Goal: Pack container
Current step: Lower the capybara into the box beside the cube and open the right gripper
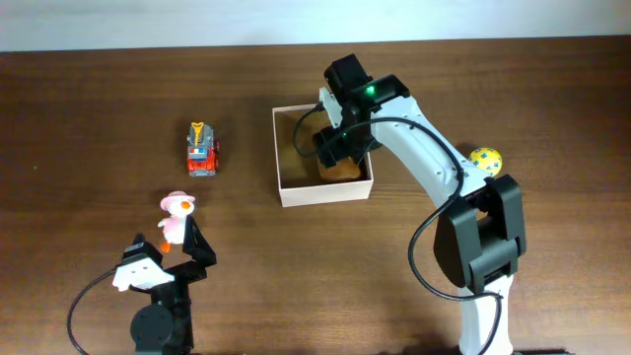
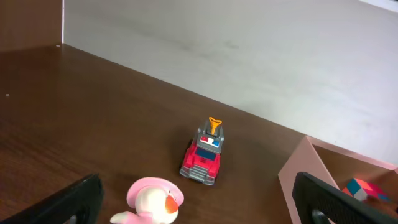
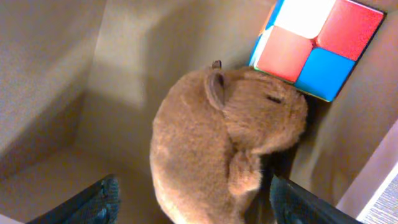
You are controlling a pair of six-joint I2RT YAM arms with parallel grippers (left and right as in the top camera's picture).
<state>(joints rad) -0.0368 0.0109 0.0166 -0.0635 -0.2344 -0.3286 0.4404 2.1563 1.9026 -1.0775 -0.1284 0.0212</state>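
Tan cardboard lines the square, white-walled container (image 1: 325, 192), which sits mid-bench toward the far edge. Inside it, a brown plush rodent (image 3: 211, 149) lies against a cube of coloured panels (image 3: 317, 43) in one corner. The right gripper (image 3: 193, 199) hangs over the plush, fingers spread and gripping nothing. Outside lie a red toy fire truck (image 1: 203, 150), a pink-hatted duck figure (image 1: 175, 212) before the equally released left gripper (image 2: 196, 193), and a yellow spotted ball (image 1: 485, 159) toward the right edge. I judge two packed, three left.
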